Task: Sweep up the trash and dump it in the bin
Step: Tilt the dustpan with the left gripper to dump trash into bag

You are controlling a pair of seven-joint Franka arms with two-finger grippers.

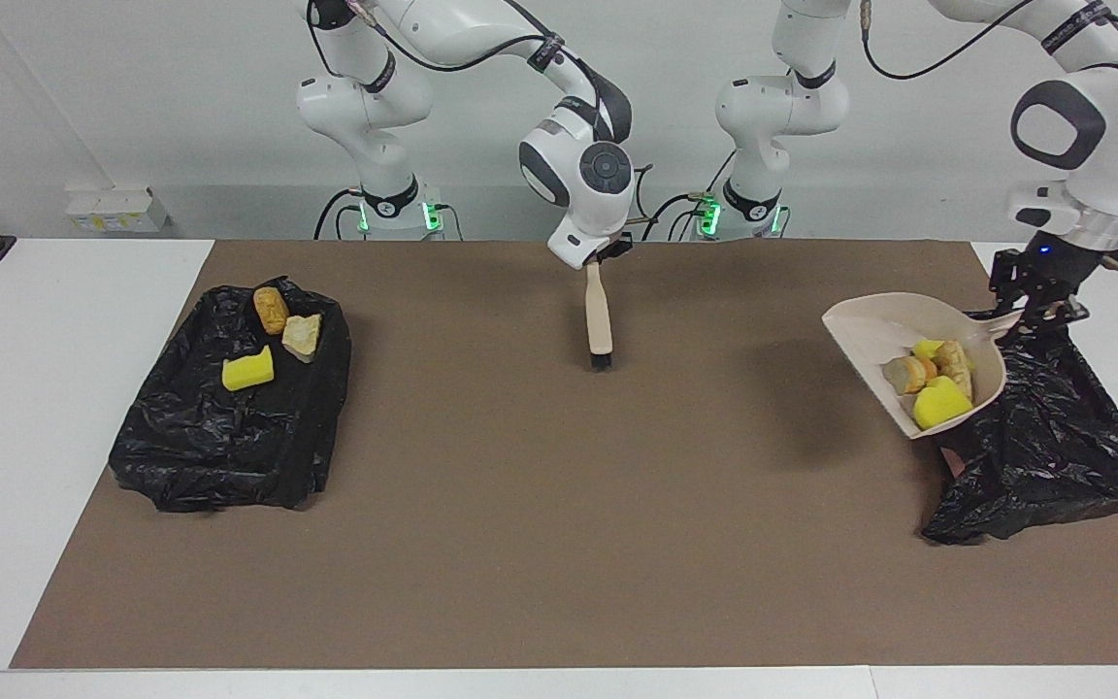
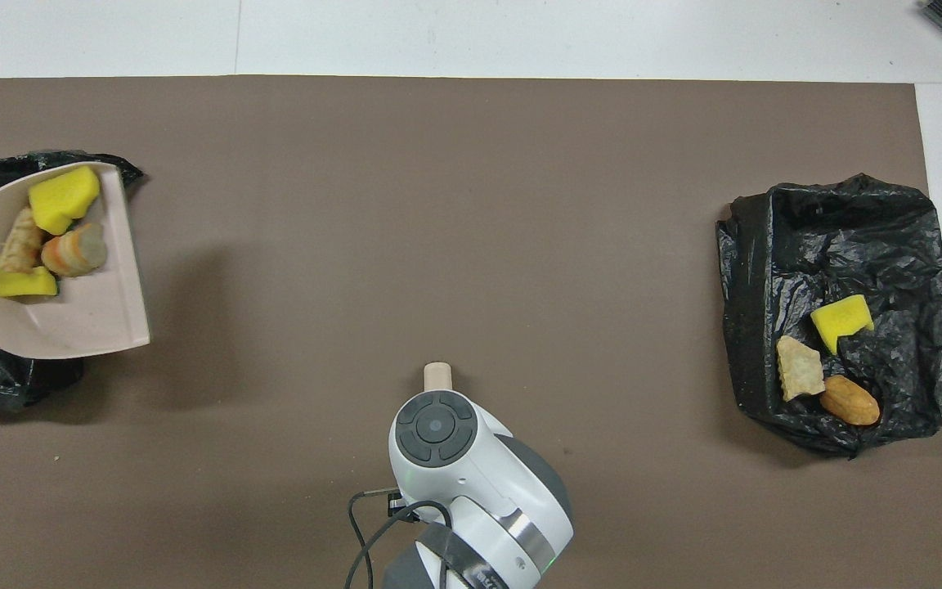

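My left gripper (image 1: 1035,313) is shut on the handle of the beige dustpan (image 1: 884,325), which it holds up in the air, tilted, over the edge of the black-bagged bin (image 1: 1064,437) at the left arm's end of the table. The trash (image 1: 933,381), yellow sponge pieces and bread-like lumps, lies heaped in the pan (image 2: 87,315) near its handle. Over the middle of the mat's edge nearest the robots, my right gripper (image 1: 606,260) is shut on the handle of a brush (image 1: 600,316) that hangs bristles down. In the overhead view the left gripper is out of frame.
A second black-bagged tray (image 1: 219,437) sits at the right arm's end of the mat, with a yellow sponge piece (image 1: 248,371) and two bread lumps (image 1: 271,309) on it. A brown mat (image 1: 540,505) covers the table.
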